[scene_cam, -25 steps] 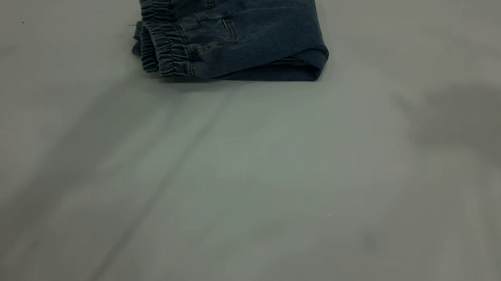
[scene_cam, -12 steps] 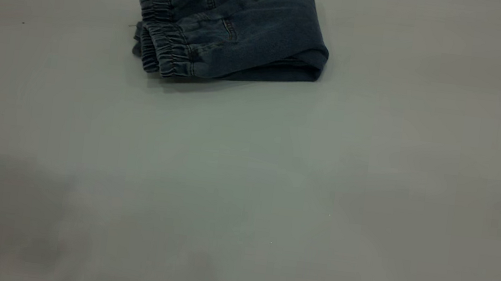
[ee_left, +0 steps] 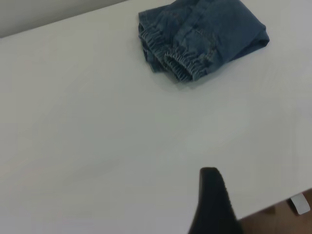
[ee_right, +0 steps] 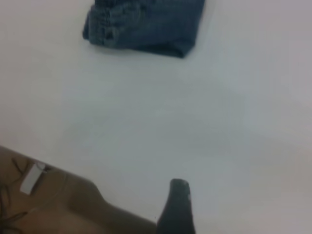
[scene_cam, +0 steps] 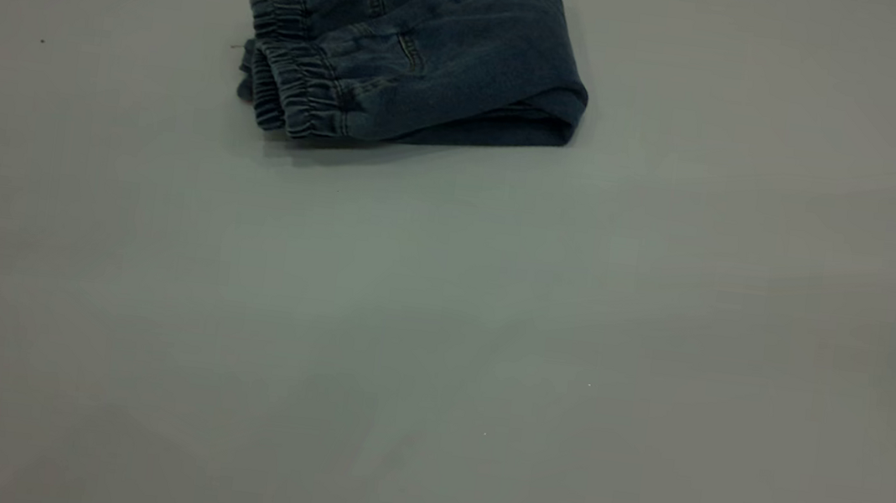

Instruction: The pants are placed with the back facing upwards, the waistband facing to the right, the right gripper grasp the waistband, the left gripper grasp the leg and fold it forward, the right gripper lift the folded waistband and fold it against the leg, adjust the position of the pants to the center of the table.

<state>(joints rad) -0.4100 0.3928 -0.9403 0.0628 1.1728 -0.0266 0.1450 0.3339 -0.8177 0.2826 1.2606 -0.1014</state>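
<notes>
Folded denim pants (scene_cam: 416, 50) sit on the white table (scene_cam: 439, 326), toward the far edge and a bit left of middle in the exterior view. I see the gathered elastic waistband (scene_cam: 297, 91) stacked in two ruffled layers at the bundle's left end, the rounded fold (scene_cam: 564, 117) at its right end. A back patch pocket (scene_cam: 395, 47) with stitching faces up on the top layer. No print showing from here.

Neither arm appears in the exterior view. In my left wrist view only one dark fingertip of the left gripper (ee_left: 213, 202) pokes in, over bare table near the table's edge, well apart from the pants (ee_left: 202, 36); can't tell if its fingers are spread or closed. Same story in the right wrist view: a single dark tip of the right gripper (ee_right: 176, 207) near the table edge, pants (ee_right: 146, 24) far off, finger state not readable. Brown floor (ee_right: 48, 204) with a small white tag (ee_right: 32, 178) shows past the table edge there
</notes>
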